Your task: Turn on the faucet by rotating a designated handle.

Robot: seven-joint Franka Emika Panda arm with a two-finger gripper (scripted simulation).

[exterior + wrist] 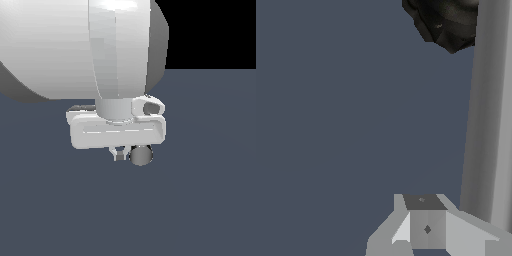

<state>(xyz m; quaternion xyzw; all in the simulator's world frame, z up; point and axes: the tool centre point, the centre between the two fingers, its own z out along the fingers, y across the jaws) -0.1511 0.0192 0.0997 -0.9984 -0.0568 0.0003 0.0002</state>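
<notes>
One finger (426,227) sits beside the handle (488,125) (gripper (121,153) opening unclear); push sideways, steadily, near its tip.

A flat, matte slate-blue ground surface (210,200) fills the lower part of the exterior view, plain and even in tone, with no seams, markings or texture. Its far edge runs as a straight horizontal line, and above that line lies a solid black backdrop (215,30) with no walls, windows or furniture to be made out. In the wrist view the same slate-blue surface (331,125) spreads uniformly across most of the picture. The light is soft and even, casting no distinct shadow on the ground.
</notes>
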